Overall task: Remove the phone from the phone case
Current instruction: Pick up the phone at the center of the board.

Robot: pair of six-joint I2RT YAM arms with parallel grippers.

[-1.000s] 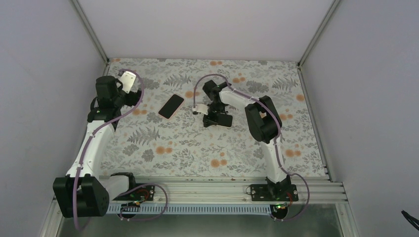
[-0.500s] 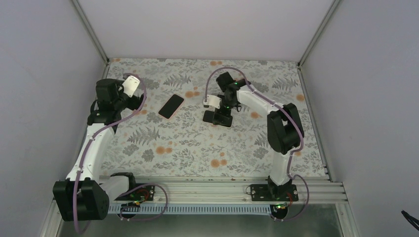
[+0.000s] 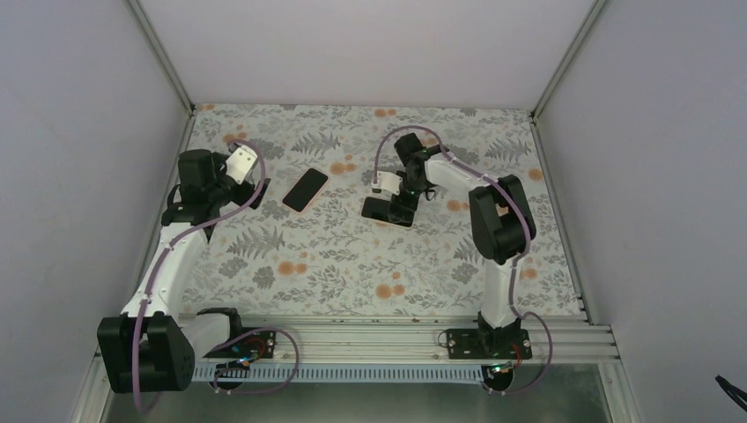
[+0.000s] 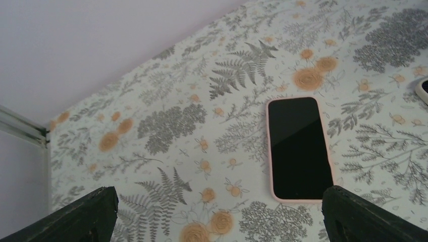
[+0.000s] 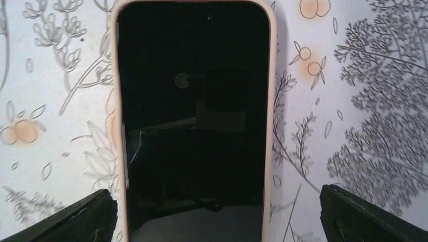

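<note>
Changing, top view: right gripper [image 3: 395, 196] has opened just above the phone [image 3: 388, 210], which lies mid-table, nearer the far edge; left gripper [image 3: 251, 185] has swung toward a second cased phone [image 3: 306, 189]. Removal looks unstarted.
Left wrist: jaws wide; second cased phone glossy, salmon-rimmed.
Right wrist: jaws wide; phone case [image 5: 273, 126] matte, round-cornered, hugging the phone.

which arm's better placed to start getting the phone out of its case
Right. Its open end effector hangs directly over the phone in the phone case. The left end effector, also open, sits back from the other phone, not above it.
</note>
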